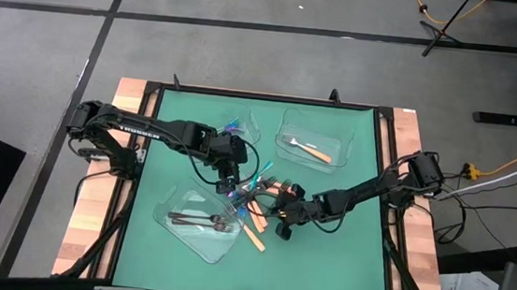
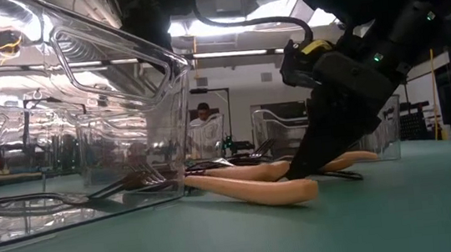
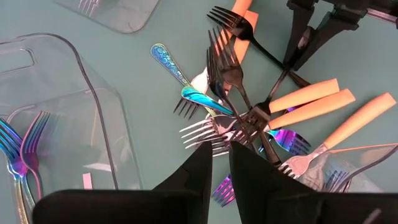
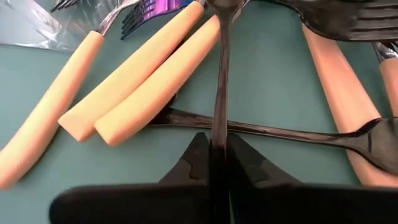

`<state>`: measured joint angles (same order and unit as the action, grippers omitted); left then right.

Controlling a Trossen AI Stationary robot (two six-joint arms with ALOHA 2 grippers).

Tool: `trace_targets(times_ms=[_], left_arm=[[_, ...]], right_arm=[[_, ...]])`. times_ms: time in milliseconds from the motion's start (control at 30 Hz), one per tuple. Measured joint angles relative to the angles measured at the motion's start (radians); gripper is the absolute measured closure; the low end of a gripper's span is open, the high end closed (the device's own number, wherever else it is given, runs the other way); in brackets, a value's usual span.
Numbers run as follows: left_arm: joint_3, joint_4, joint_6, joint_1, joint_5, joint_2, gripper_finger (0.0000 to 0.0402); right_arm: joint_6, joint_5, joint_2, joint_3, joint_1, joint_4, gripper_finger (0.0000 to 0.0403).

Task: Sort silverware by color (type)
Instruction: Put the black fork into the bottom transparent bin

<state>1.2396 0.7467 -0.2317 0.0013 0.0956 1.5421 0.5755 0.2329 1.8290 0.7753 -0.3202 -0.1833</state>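
Note:
A tangled pile of silverware lies at the table's middle: orange-handled forks, dark forks and iridescent ones. My left gripper hangs well above the pile's left side with its fingers close together. My right gripper stands at the pile's near right side. It is shut on a dark fork that runs from the fingers into the pile. My left gripper: its fingertips do not touch the forks beneath them. My right gripper pinches the dark fork's slim handle between its two fingers. The fingers slant down from the table's right and lie along the handle. The fork lies on the table, across another dark fork.
Three clear trays ring the pile. The far left one holds iridescent forks. An orange-handled fork lies in the far right one. The near left one holds dark forks. Bare green mat lies near and right.

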Motion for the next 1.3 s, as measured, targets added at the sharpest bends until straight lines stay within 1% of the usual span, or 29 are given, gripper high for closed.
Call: trace_targets(times_ms=[67, 233, 300, 367, 567, 700, 867, 967, 1033, 1133, 1300], left_arm=[[0.0, 0.0, -0.001, 0.0, 0.0, 0.0, 0.0352], [0.0, 0.001, -0.002, 0.0, 0.0, -0.012, 0.0352], [0.002, 0.004, -0.003, 0.0, 0.0, -0.027, 0.0352], [0.002, 0.006, -0.004, -0.001, 0.0, -0.046, 0.0352], [0.004, 0.012, -0.045, -0.01, -0.004, -0.128, 0.0352], [0.004, 0.011, -0.079, -0.025, -0.004, -0.189, 0.0352], [0.004, 0.011, -0.134, -0.053, -0.004, -0.267, 0.0352], [0.004, -0.006, -0.16, -0.074, -0.001, -0.305, 0.0352], [0.004, -0.006, -0.161, -0.086, 0.0, -0.317, 0.0352], [0.004, -0.02, -0.161, -0.105, -0.001, -0.325, 0.0352], [0.004, -0.099, -0.153, -0.128, -0.001, -0.326, 0.0352]], right_arm=[[0.0, -0.001, -0.009, 0.0, 0.0, 0.002, 0.0394], [-0.006, 0.009, -0.048, -0.004, 0.0, 0.036, 0.0387], [-0.006, 0.015, -0.077, -0.006, 0.001, 0.064, 0.0394], [-0.007, 0.034, -0.107, -0.005, 0.0, 0.077, 0.0402], [-0.014, 0.087, -0.19, -0.005, 0.0, 0.079, 0.0403], [-0.041, 0.166, -0.239, -0.004, 0.0, 0.051, 0.0403], [-0.101, 0.308, -0.289, -0.003, 0.003, -0.049, 0.0403], [-0.149, 0.352, -0.308, -0.003, 0.02, -0.142, 0.0403], [-0.196, 0.35, -0.316, -0.003, 0.042, -0.232, 0.0403], [-0.262, 0.308, -0.317, -0.003, 0.074, -0.381, 0.0403], [-0.351, 0.178, -0.317, -0.003, 0.127, -0.586, 0.0403]])
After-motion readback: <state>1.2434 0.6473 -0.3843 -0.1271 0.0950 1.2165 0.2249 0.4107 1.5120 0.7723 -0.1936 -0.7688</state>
